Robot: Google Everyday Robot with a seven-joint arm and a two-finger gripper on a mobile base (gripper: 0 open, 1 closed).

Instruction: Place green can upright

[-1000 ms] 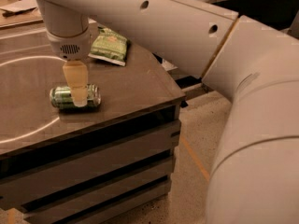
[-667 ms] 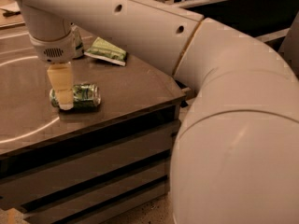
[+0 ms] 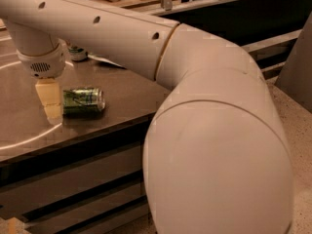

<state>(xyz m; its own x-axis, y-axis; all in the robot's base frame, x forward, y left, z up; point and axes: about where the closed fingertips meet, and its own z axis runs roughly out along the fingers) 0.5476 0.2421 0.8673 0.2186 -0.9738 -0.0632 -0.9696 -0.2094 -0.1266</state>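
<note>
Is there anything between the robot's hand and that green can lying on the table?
Nothing: in the camera view the pale hand hangs right at one end of the green aluminium can, no gap showing.

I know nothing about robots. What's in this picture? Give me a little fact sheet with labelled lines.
Surface: dark table with drawer-like fronts below
Object: green can, lying on its side, not yet upright
Tool: end effector, low over the table, at the can's end on the picture's left
Arm: pale arm, reaching across the top of the view
Contact: cannot tell whether it touches the can
</note>
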